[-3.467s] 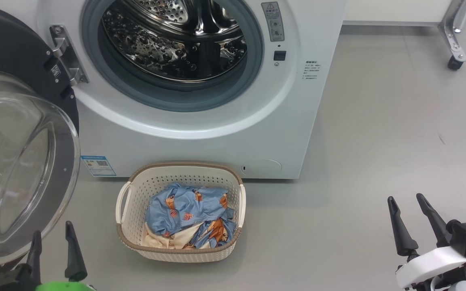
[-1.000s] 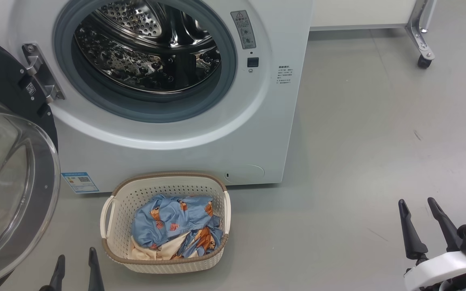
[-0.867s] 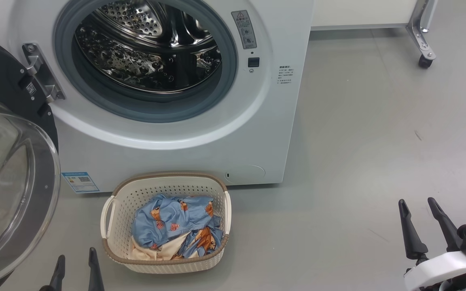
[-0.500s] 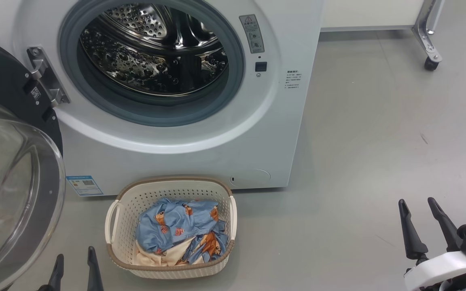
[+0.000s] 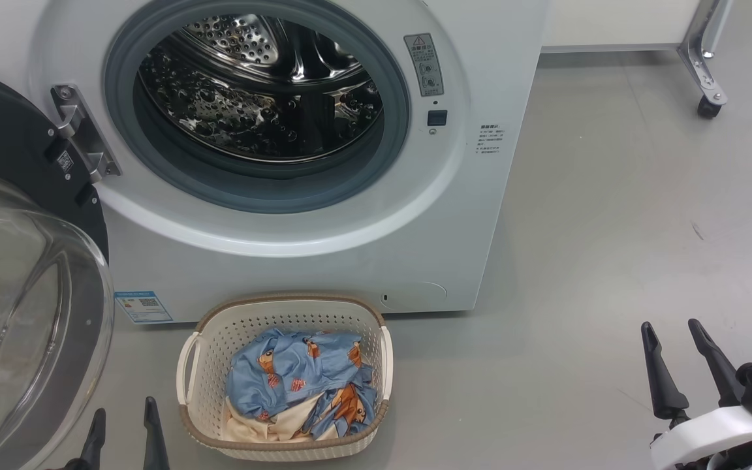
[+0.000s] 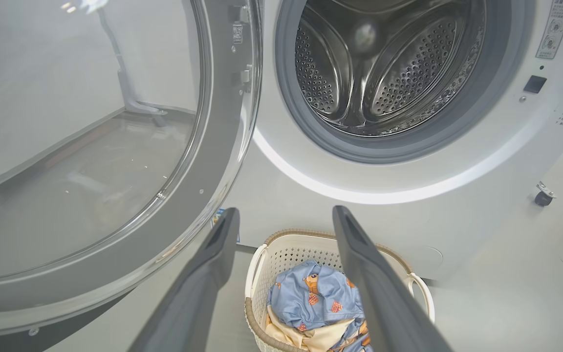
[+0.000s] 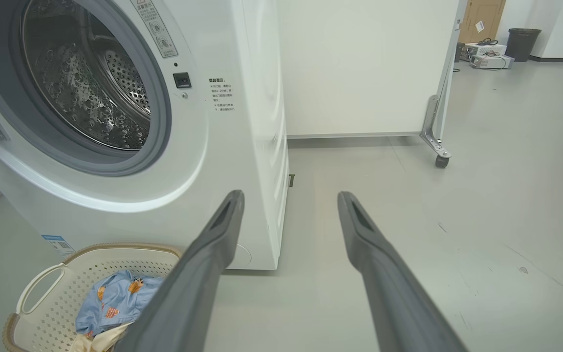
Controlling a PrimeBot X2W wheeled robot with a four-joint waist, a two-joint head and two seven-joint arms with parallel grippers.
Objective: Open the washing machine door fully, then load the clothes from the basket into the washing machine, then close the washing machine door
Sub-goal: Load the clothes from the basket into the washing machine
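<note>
From the head camera the washing machine faces the robot, a white box with a grey rubber gasket round its mouth and a blue sticker low on the front. The door, a glossy black disc with a bulging clear bowl, stands wide open at the left on a metal hinge, its inner side turned toward the robot. The left wrist camera looks straight into the perforated steel drum and its ribs. The right wrist camera takes in the machine's plain side, a white panel on a wheeled frame and a dark bin far off. The basket, cream perforated plastic with a brown woven-look rim, sits on the grey floor just before the machine's base, its long axis across the front, handles at the short ends. The clothes lie crumpled inside, blue printed fabric over a cream piece. The left gripper and right gripper both have fingers spread apart, empty.
</note>
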